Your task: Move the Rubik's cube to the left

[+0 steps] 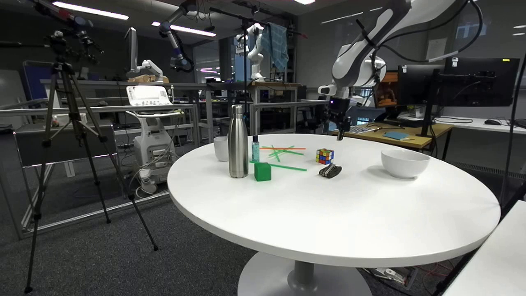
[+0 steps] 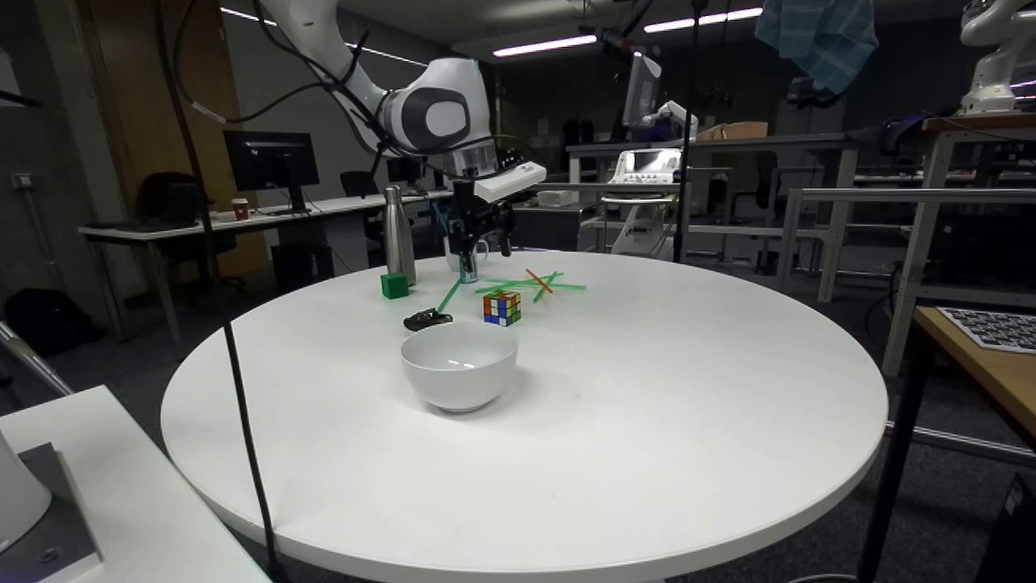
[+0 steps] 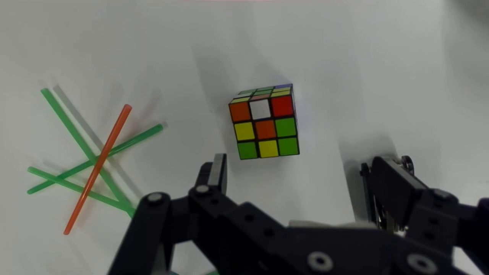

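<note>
In an exterior view the Rubik's cube (image 1: 324, 156) sits just behind the multi-tool (image 1: 331, 171), yellow monitor sticker (image 1: 506, 60) too tiny to read; in an exterior view, Rubik's cube (image 2: 502, 308) right of the multi-tool; wrist view, gripper (image 3: 301, 168) spread wide, holding zilch

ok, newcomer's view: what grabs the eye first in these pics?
Probably the Rubik's cube, a many-coloured patchwork on the white table, mid-picture in the wrist view and untouched by the open claw. Then the shiny steel bottle, standing tall near the green block in both exterior views. The orange straw lying across green straws, left of the cube in the wrist view, might come next.
</note>
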You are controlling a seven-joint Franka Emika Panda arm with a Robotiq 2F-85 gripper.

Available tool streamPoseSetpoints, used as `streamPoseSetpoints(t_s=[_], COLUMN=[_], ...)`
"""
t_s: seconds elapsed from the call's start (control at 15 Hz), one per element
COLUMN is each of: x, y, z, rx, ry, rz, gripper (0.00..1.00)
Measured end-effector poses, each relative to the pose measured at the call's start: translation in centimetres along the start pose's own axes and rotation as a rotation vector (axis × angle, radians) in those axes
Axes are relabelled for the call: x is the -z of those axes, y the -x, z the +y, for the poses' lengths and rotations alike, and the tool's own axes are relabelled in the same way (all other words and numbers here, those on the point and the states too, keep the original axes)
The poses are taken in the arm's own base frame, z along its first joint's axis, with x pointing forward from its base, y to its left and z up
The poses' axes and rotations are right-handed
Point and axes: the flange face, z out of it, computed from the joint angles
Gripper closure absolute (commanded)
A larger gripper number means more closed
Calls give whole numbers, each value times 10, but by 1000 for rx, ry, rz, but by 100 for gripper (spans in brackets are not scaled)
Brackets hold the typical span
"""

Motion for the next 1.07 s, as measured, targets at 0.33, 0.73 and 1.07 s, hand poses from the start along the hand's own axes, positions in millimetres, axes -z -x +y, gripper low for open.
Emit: streamPoseSetpoints(t_s=[0.33,0.73,1.07], x=[-9,-18,-26], y=[-9,-13,-4], z=[13,27,34], rx=[22,77,119], ry=[8,-3,-29], rz=[7,12,15], gripper=[0,0,0])
